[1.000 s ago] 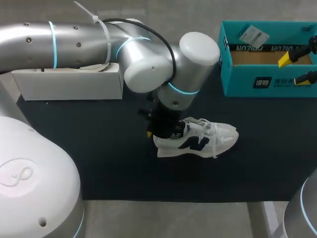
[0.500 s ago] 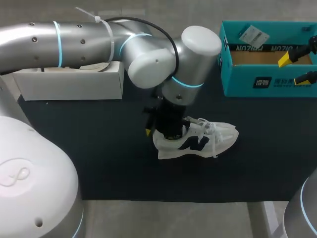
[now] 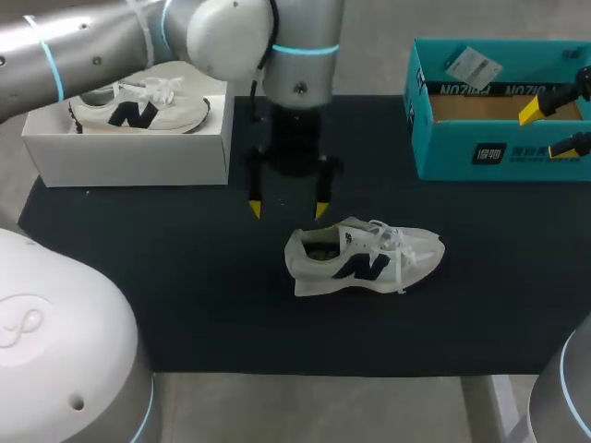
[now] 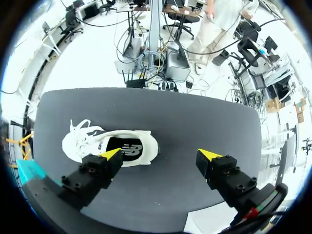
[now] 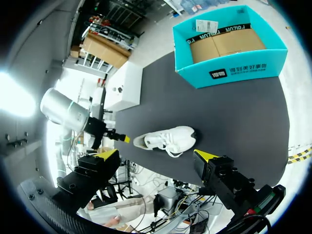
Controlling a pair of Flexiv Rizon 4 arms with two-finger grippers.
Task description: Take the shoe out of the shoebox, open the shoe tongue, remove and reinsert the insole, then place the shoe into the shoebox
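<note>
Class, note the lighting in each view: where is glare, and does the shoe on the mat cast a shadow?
Head view: even light, no clear shadow from the shoe on the mat. Left wrist view: floor beyond the mat washed out white. Right wrist view: bright glare beside the left arm.

This was a robotics lab, a test bench rather than a shop or a home. Two polished metal arms with glowing blue joint rings, the left arm [image 3: 111, 46] and the right arm [image 3: 568, 388], flanked a single worktop [image 3: 185, 295] covered by a black mat. Each carried a pincer with bright yellow tips: the left pincer [image 3: 288, 209] and the right pincer [image 3: 547, 129]. The few things on the mat lay like a set exercise: one white sneaker [image 3: 365, 260], a teal shoebox [image 3: 499, 152] and a white shoebox [image 3: 129, 157] holding a second sneaker [image 3: 138, 106].
</note>
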